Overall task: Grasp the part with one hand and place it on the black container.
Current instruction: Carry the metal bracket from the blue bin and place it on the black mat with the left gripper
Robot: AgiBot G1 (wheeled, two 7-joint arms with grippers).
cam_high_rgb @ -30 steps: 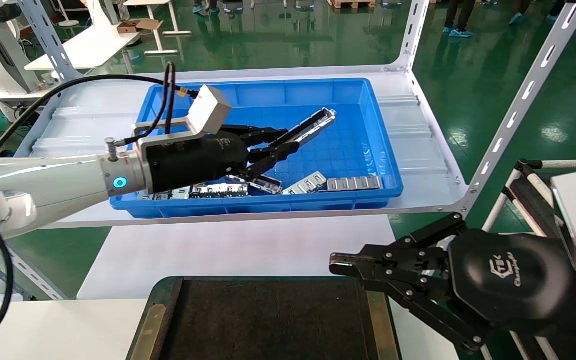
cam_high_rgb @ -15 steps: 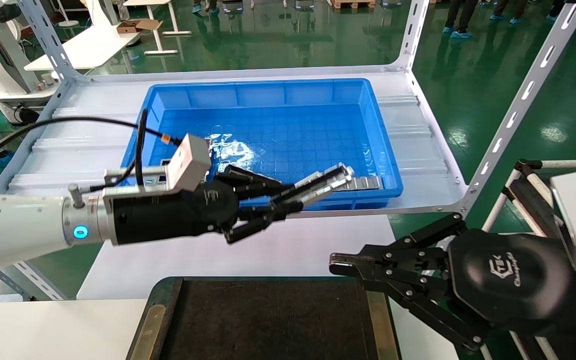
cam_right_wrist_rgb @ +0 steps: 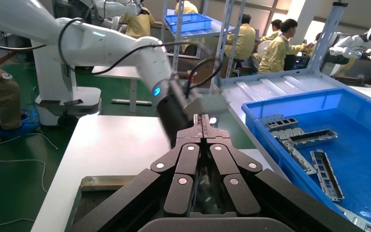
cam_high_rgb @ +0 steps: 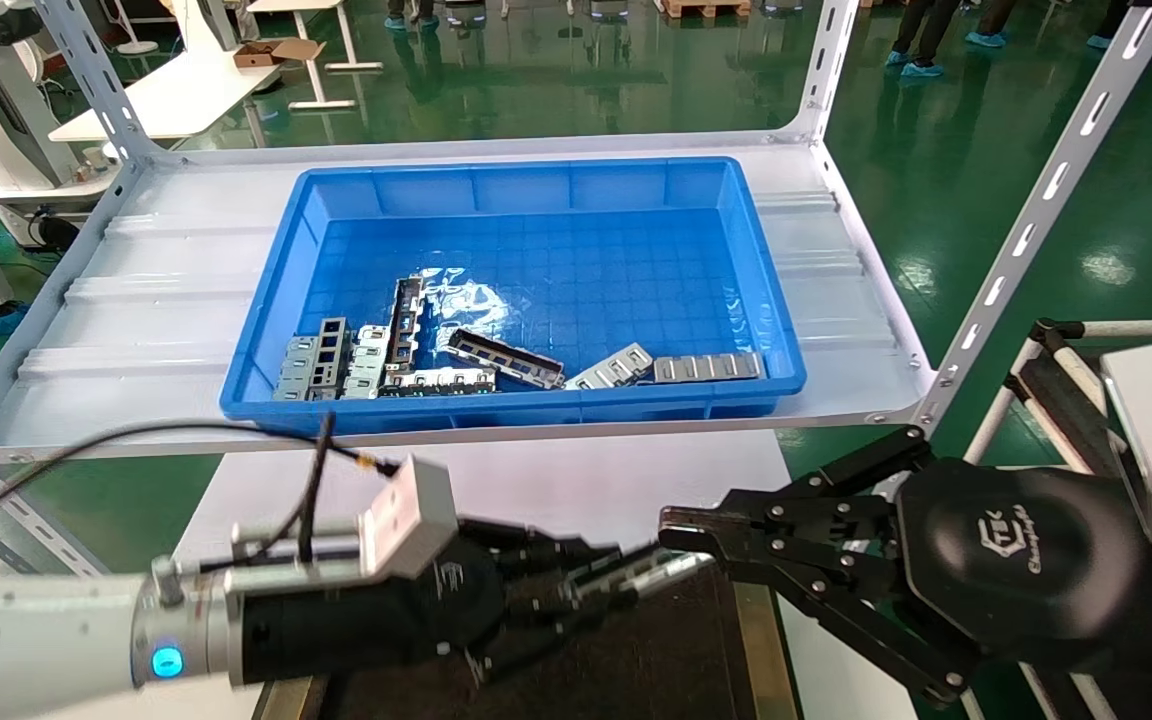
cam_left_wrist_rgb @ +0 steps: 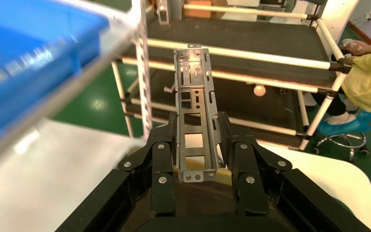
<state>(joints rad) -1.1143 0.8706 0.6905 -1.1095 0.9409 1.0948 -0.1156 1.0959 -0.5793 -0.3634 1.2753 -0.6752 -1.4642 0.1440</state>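
Clamped tight on the part (cam_left_wrist_rgb: 194,113), the left gripper (cam_high_rgb: 576,592) has its jaws pinching the long silver bar from both sides near its back end, as the left wrist view shows plainly, with the rest of the bar jutting out past the fingertips. Windows and slots run down its upper face. In the head view the part hangs low over the black tray (cam_high_rgb: 676,665), near the tray's far edge, its free tip almost meeting the tips of the right gripper (cam_high_rgb: 681,530).

That right gripper sits parked just beyond the tray's right side, jaws pressed together with nothing between them, the right wrist view confirming the fingertips meet.

Now for the set-down, and this looks like the tricky bit. My read: the bar wants to go further in over the dark floor, away from the brass strip (cam_high_rgb: 751,625) on the right edge and clear of that idle claw. Level the bar, lower until it rests flat, then spread the jaws only a little so it doesn't kick sideways. Letting go from height risks a bounce off the rim.

Behind, on the shelf (cam_high_rgb: 166,300), the blue bin (cam_high_rgb: 536,185) holds the leftover metal pieces (cam_high_rgb: 406,355) along its near wall.
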